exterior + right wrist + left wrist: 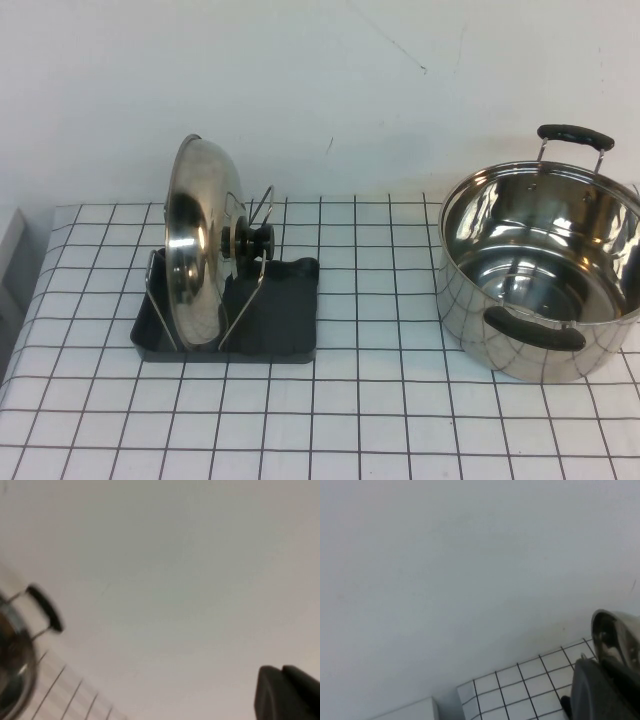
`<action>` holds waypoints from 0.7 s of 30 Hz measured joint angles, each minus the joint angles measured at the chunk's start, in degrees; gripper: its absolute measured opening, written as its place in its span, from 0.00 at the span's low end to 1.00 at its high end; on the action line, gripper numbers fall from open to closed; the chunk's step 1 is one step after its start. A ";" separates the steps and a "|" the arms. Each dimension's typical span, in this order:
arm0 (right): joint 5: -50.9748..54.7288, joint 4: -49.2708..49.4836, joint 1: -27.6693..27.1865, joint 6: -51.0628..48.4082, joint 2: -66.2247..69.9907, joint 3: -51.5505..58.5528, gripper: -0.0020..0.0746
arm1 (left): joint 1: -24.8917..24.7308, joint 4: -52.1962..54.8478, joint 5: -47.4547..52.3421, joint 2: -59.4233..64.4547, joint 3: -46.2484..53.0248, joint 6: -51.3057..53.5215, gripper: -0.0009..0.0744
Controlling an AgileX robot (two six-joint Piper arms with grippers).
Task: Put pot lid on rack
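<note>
The pot lid (198,245), shiny steel with a black knob, stands upright on edge in the rack (285,330), held between its wire loops. The rack is a dark grey tray at the table's left centre. Neither gripper shows in the high view. In the left wrist view my left gripper (601,669) is shut and empty, with the lid's rim (617,637) just beyond it. In the right wrist view my right gripper (281,669) is shut and empty, raised toward the wall, away from the lid.
The large steel pot (540,270) with black handles stands open at the table's right; it also shows in the right wrist view (15,665). A white wall runs behind the checked tablecloth (380,420). A white box edge (10,250) sits at the far left.
</note>
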 joint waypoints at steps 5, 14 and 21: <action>14.27 28.80 0.00 -17.92 -0.98 -2.61 0.02 | 0.00 1.31 -2.26 -1.00 5.24 -2.56 0.01; 21.46 70.48 0.00 -40.68 -9.99 -2.74 0.02 | -4.66 -13.96 -9.89 -11.50 21.24 6.68 0.01; 21.23 78.70 0.00 -46.23 -21.10 -0.52 0.02 | -12.05 -24.27 1.17 -22.07 27.75 10.30 0.01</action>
